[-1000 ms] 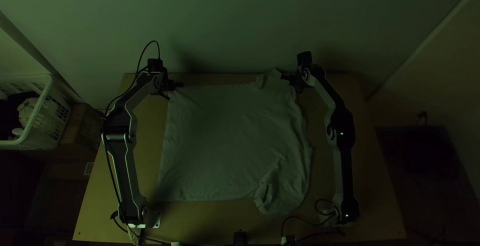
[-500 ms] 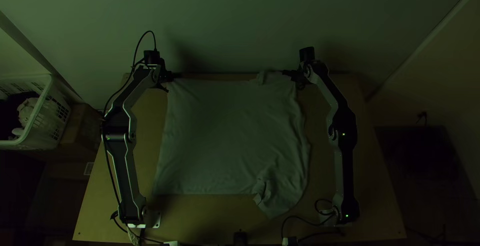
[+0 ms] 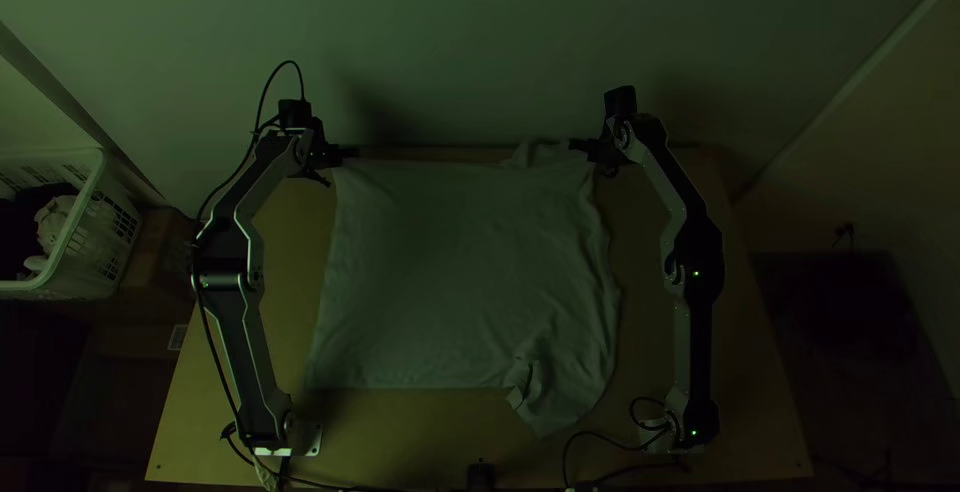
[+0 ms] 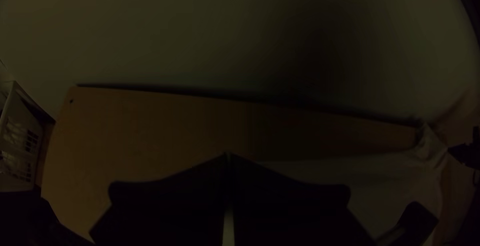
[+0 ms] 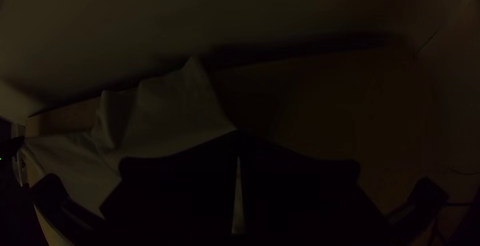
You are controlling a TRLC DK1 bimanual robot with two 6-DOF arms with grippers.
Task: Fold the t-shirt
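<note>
2 pinches on tee [image 3: 460,282]; left gripper [image 4: 228,155] n right gripper [image 5: 238,132] clamped on far edge, rest spread nearside of em; fold prep imo; next prob lift n fold over

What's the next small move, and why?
Likely raise both claws together slightly, starting the far side over toward the bases. The left claw and right claw look shut on the far side of the t-shirt, one near each end, and its body lies spread, not yet folded.
</note>
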